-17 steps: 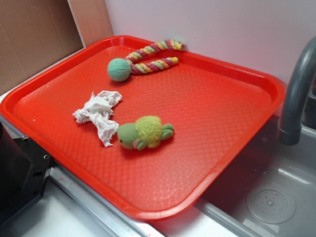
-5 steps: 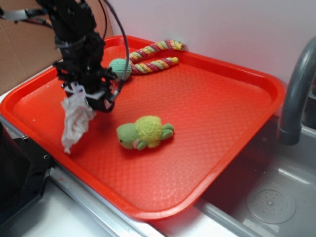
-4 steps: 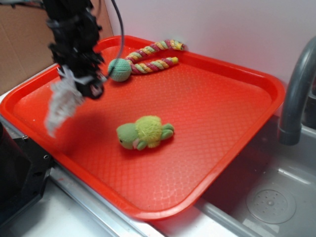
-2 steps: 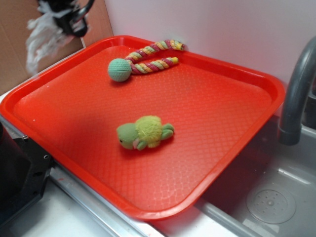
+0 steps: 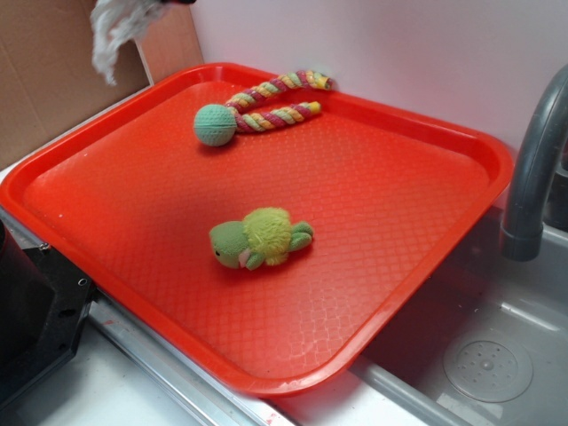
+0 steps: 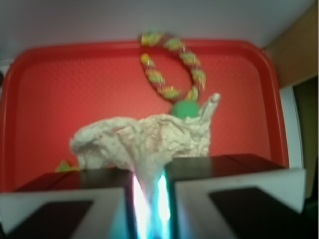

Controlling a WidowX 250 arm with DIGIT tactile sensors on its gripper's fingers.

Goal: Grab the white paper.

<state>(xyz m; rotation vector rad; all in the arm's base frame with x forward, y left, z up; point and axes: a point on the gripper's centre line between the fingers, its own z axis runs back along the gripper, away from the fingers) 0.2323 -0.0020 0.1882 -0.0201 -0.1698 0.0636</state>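
Observation:
The white paper point(image 5: 118, 28) hangs at the top left edge of the exterior view, high above the red tray point(image 5: 373, 231); the arm holding it is almost wholly out of that frame. In the wrist view my gripper point(image 6: 149, 184) is shut on the white paper point(image 6: 144, 144), whose crumpled bulk spreads out beyond the two fingers point(image 6: 65, 199) while a thin neck of it is pinched between them. Far below lies the tray point(image 6: 60, 94).
A green and yellow plush turtle point(image 5: 260, 237) lies mid-tray. A teal ball point(image 5: 214, 125) with a striped rope loop point(image 5: 275, 102) sits at the tray's back. A grey faucet point(image 5: 532, 169) and sink point(image 5: 479, 355) are to the right; a black box point(image 5: 31, 311) stands front left.
The paper lay on the tray at first. The gripper has since lifted it from just above the tray up and back, to the frame's top left corner.

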